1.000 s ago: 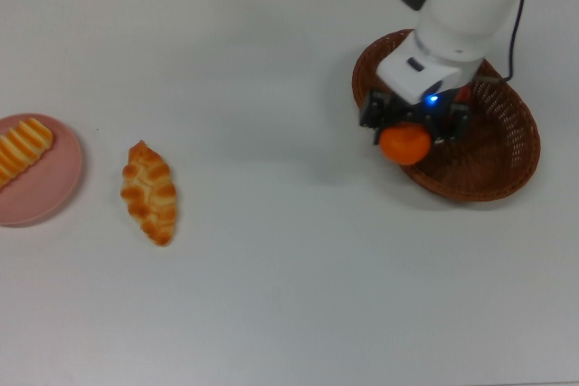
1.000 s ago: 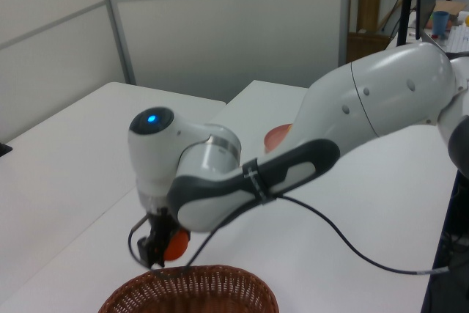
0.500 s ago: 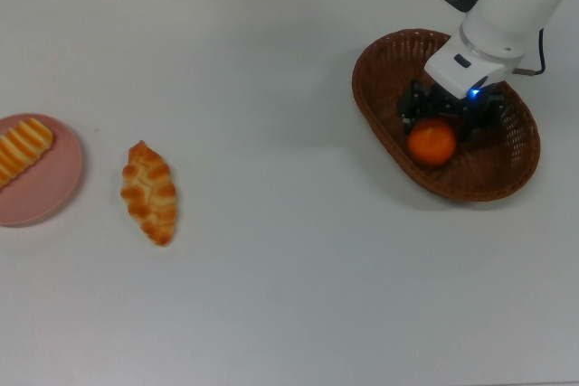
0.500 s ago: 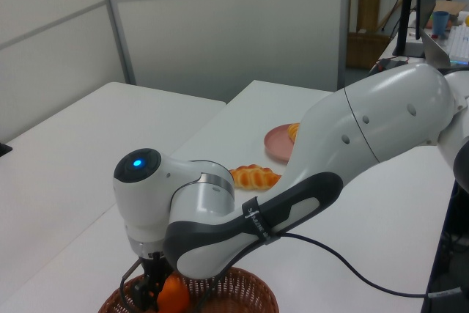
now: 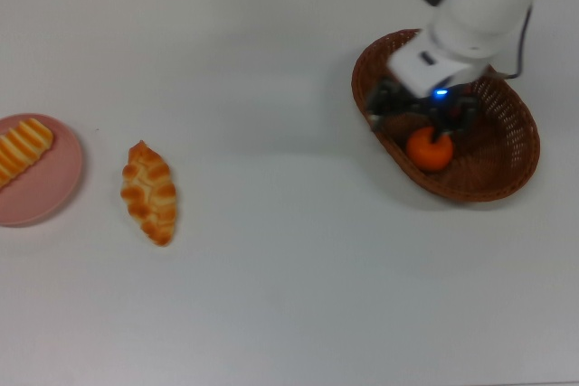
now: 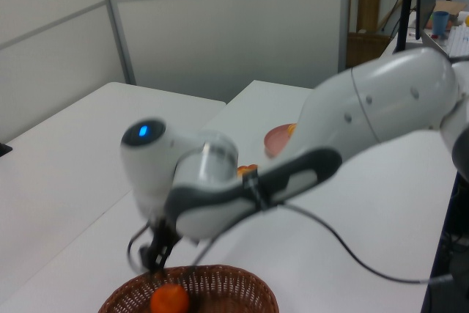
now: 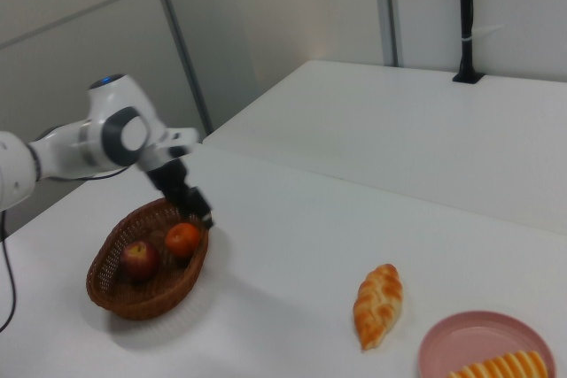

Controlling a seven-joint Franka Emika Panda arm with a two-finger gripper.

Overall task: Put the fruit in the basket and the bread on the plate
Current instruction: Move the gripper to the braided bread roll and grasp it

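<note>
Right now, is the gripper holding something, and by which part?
Nothing is held. The orange lies free in the wicker basket, and the gripper is above it, empty.

White arm (image 6: 381, 100), dark grey joints, black cable, blue light.

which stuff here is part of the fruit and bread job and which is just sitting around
Part of the job:
- orange, in the basket
- apple, in the basket too
- braided pastry, on the table
- striped pastry, on the pink plate
- gripper, above the basket

Just lying about:
- nothing else on the white table
</note>
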